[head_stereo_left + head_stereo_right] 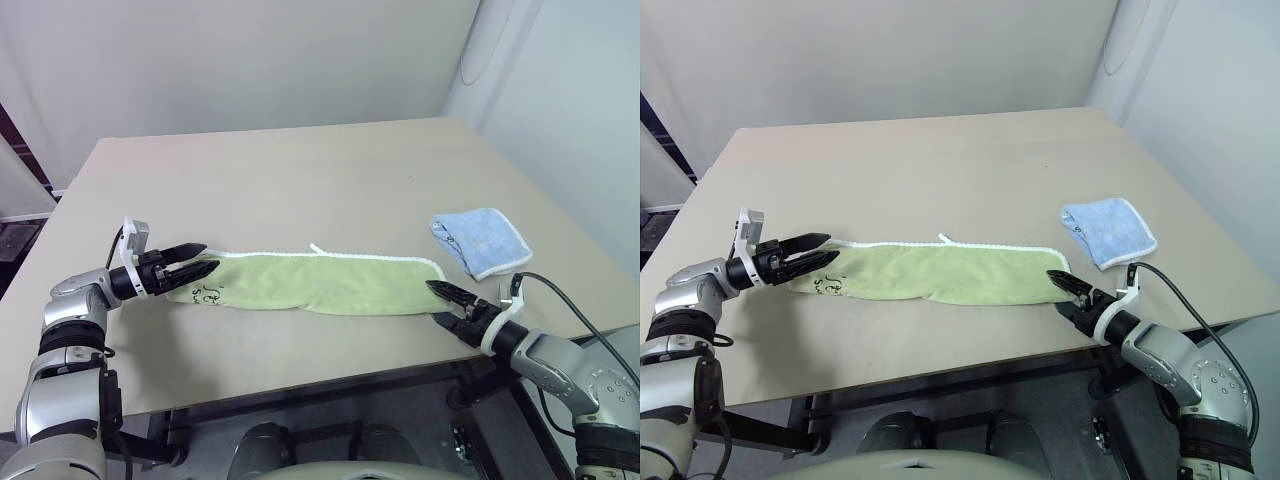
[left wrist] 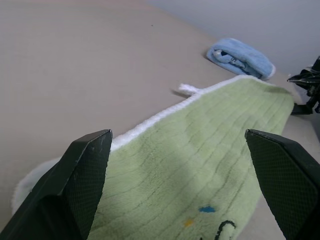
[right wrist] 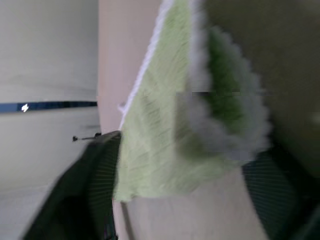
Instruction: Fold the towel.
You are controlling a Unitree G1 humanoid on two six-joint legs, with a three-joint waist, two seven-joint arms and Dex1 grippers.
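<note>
The towel (image 1: 320, 282) lies as a long light green strip across the table's near half. Its white loop (image 1: 318, 248) is on the far edge and dark embroidered marks (image 1: 208, 295) are near its left end. My left gripper (image 1: 198, 259) is open at that left end. In the left wrist view its fingers (image 2: 85, 185) stand wide apart with the towel (image 2: 210, 160) between them. My right gripper (image 1: 442, 304) is open at the towel's right end. In the right wrist view the fluffy corner (image 3: 220, 125) sits between its fingers (image 3: 90, 185), which are not clamped on it.
A small light blue cloth (image 1: 480, 240) lies folded to the right of the towel's end, a little farther back. The table (image 1: 300, 170) is bare wood beyond the towel. Its front edge (image 1: 300, 385) runs just below my right gripper.
</note>
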